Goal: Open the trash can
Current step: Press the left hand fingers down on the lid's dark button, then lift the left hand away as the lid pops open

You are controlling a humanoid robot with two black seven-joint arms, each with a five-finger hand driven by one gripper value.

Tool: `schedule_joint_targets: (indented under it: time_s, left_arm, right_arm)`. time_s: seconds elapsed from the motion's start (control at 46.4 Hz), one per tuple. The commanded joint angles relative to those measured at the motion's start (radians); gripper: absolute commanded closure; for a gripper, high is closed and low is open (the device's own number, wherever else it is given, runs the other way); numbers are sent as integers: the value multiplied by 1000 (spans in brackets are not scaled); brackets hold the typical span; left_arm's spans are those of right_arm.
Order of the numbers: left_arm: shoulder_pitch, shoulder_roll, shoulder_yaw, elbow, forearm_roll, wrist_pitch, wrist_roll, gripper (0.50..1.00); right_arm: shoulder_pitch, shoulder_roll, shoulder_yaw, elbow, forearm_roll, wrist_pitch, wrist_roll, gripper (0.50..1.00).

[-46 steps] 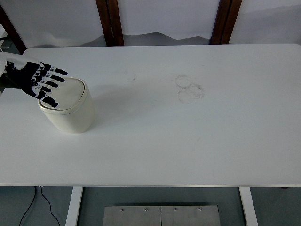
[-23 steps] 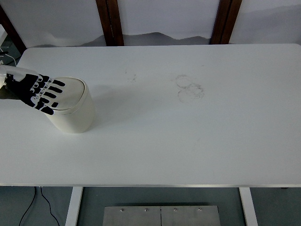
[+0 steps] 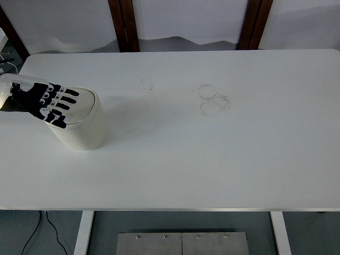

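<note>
Hovering my left hand (image 3: pixel 43 102), black with white knuckle segments, over the near-left part of the cream, rounded plastic trash can (image 3: pixel 78 123), which sits on the left side of the white tabletop (image 3: pixel 212 159). Fingers (image 3: pixel 68 99) are extended and slightly spread, lying flat across the can's flat cream lid (image 3: pixel 79 104); they grip nothing. I can't tell from this steep view whether they touch the lid or float just above it.

My read: this looks like a press-type or flip lid, though no hinge or button is visible. To do it well I'd keep the fingers flat, press straight down on the lid's edge zone rather than dead centre, and avoid any sideways shove. The can looks light and unanchored, so a lateral push would likely slide or tip it toward the tabletop's left edge, which is near.

Around it: faint ring-shaped smudges (image 3: pixel 213 100) mid-tabletop, well apart from the can, irrelevant. Dark wooden posts (image 3: pixel 123 24) behind the far edge, out of reach. Nothing obstructs the lid. Right arm is out of view.
</note>
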Motion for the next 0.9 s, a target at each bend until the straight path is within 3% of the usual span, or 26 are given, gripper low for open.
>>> schedule_joint_targets:
  time_s: [0.0,0.883]
  left_arm:
    - [27,0,-25,0,0,2,2,500]
    - [28,9,-89,8,-3,-5,2,500]
  right_arm:
    - [0,0,0,0,0,0,0,505]
    - [0,0,0,0,0,0,0,505]
